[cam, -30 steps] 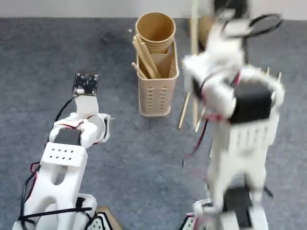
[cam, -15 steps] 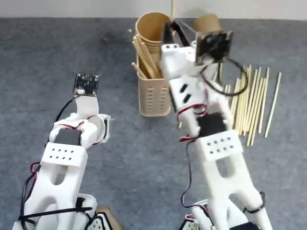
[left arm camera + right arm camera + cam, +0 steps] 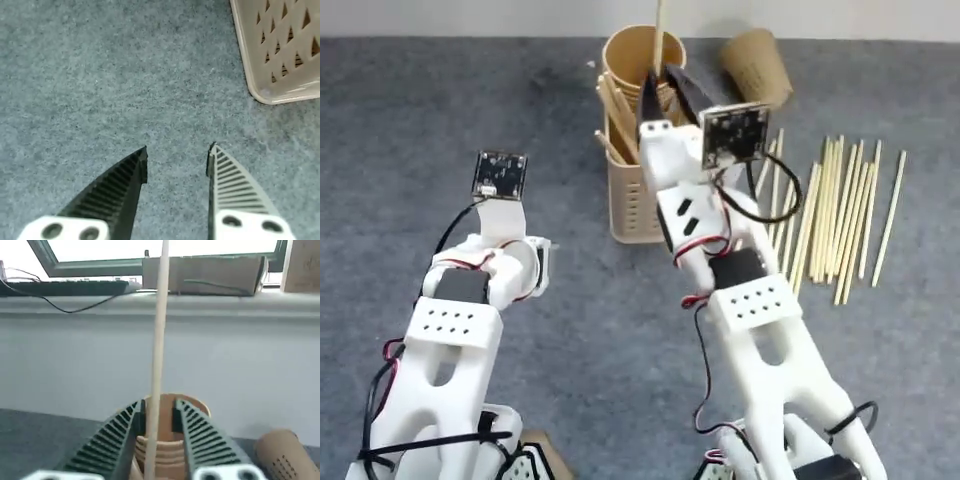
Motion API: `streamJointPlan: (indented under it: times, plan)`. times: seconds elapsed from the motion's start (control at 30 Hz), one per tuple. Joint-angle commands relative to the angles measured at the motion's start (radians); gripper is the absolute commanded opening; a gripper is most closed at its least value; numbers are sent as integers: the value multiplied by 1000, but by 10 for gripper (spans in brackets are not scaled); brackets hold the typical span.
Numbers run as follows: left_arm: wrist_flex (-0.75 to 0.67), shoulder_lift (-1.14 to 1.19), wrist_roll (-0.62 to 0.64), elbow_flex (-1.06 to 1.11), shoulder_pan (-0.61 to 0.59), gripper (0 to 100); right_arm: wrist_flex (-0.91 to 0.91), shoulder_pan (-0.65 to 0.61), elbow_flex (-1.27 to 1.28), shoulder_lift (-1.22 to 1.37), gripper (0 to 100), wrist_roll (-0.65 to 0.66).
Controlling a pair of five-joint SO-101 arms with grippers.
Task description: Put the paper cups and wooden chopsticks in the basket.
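Observation:
A tan perforated basket [image 3: 642,205] stands on the grey carpet and holds stacked paper cups [image 3: 642,55] [image 3: 172,442] and several chopsticks [image 3: 620,118]. My right gripper [image 3: 664,80] [image 3: 159,415] hangs just above the stacked cups, slightly open around one upright wooden chopstick [image 3: 159,335] [image 3: 659,28]. Another paper cup [image 3: 758,62] [image 3: 283,455] lies on its side to the right of the basket. Several loose chopsticks [image 3: 840,215] lie on the carpet at the right. My left gripper [image 3: 177,155] is open over bare carpet, left of the basket's lower corner [image 3: 280,55].
The left arm [image 3: 485,270] rests on the left half of the carpet, well apart from the basket. A white wall and a window sill [image 3: 200,295] run behind the carpet. Open carpet lies in front of the basket.
My right arm has swung left from the loose chopsticks to above the basket, carrying the upright chopstick. The left arm has not moved.

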Motion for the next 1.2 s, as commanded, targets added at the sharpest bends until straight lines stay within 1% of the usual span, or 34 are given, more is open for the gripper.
streamJointPlan:
  times: [0.0,0.13,0.2,0.27,0.3,0.33,0.4,0.43,0.47,0.53,0.63,0.7,0.8,0.97,1.07,1.17]
  plan:
    - [-15,-22,-9,-2,12,204,4,-5,27,-16,222,-2]
    - [-15,-22,-9,-2,12,204,7,21,2,-44,213,-6]
    - [-15,-22,-9,-2,12,204,71,44,1,-107,213,-6]
    - [-15,-22,-9,-2,12,204,225,82,-21,-208,213,-14]
    - [-15,-22,-9,-2,12,204,329,111,-42,-266,211,-38]
    - [-15,-22,-9,-2,12,204,452,160,-70,-331,198,-71]
    - [-15,-22,-9,-2,12,204,713,311,-137,-432,151,-100]
    - [-12,-22,-9,-2,12,204,817,375,-173,-463,125,-94]
    - [-12,-22,-9,-2,12,204,875,418,-197,-472,101,-78]
    - [-14,-22,-9,-2,13,204,966,484,-239,-456,69,-3]
    - [-12,-22,-9,-2,25,204,1043,544,-246,-367,62,137]
    - [-11,-22,-9,-1,31,204,1086,565,-246,-274,62,195]
    - [-11,-22,-9,-1,30,204,1115,535,-245,-101,62,269]
    - [-14,-22,-9,7,30,204,1110,438,-251,216,60,276]
    - [-15,-22,-9,10,30,204,1098,429,-257,358,63,281]
    - [-15,-22,-9,10,30,204,1023,427,-263,444,63,276]
